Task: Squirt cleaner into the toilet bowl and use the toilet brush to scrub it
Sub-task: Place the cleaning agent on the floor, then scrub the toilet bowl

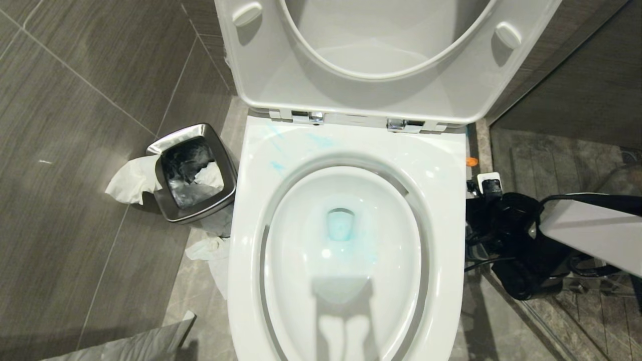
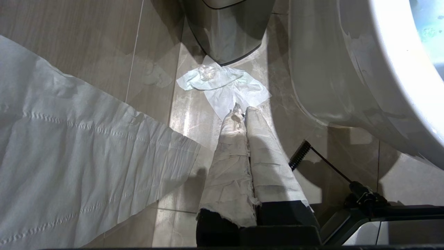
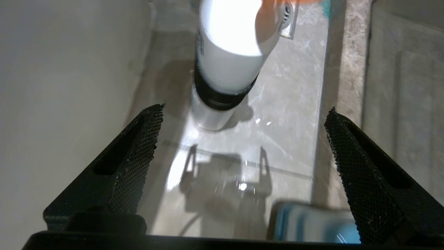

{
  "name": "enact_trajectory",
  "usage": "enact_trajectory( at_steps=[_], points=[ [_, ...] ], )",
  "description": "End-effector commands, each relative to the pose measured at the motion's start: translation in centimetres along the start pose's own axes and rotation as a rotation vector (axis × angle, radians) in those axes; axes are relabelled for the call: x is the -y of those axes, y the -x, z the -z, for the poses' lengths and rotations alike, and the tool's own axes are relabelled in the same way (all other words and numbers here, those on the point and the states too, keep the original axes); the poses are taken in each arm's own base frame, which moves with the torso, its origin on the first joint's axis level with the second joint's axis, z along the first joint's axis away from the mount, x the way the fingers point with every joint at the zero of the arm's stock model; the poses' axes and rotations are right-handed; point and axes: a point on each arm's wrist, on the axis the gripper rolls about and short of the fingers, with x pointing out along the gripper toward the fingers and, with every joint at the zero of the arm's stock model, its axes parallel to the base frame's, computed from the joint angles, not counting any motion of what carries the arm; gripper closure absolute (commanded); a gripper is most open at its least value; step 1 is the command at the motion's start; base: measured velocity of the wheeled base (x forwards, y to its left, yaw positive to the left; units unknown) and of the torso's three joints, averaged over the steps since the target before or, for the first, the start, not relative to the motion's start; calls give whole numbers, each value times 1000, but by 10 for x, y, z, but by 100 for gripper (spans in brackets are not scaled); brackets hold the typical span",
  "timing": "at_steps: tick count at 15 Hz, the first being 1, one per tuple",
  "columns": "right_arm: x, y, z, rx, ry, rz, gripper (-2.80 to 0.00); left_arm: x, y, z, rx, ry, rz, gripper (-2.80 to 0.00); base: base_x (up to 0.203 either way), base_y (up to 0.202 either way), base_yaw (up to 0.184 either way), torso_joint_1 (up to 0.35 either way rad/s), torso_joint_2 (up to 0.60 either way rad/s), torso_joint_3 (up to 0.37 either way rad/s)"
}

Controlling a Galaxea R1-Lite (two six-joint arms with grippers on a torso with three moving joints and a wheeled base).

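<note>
both right gripper (image 3: pixel 242 139) jaws gape wide, empty, short of the cleaner bottle (image 3: pixel 225 69).

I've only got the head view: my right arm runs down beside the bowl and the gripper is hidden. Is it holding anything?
Observer: No. The right gripper is open and empty, just above the floor beside the bowl.
Operator: What's in front of it?
Observer: A white bottle with a black band stands on the floor, just ahead of the fingertips.
Operator: And the left gripper? I can't see it at all.
Observer: The left gripper is shut on nothing and points down at a crumpled tissue lying on the floor by the bin.
</note>
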Motion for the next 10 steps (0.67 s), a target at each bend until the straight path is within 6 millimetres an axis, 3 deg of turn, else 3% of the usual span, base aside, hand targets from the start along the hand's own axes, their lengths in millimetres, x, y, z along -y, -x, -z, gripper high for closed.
enact_trajectory(
  at_steps=[1, 2, 3, 10],
  points=[
    [11, 42, -49, 33, -11, -2, -280, 0, 0, 0, -1, 0, 0, 0, 0, 0, 0, 0, 0, 0],
    [15, 60, -60, 28, -13, -3, -199, 0, 0, 0, -1, 0, 0, 0, 0, 0, 0, 0, 0, 0],
    [19, 77, -69, 23, -14, -5, 0, 0, 0, 0, -1, 0, 0, 0, 0, 0, 0, 0, 0, 0],
    [43, 165, -122, 108, 56, 48, 0, 0, 0, 0, 0, 0, 1, 0, 0, 0, 0, 0, 0, 0]
  ],
)
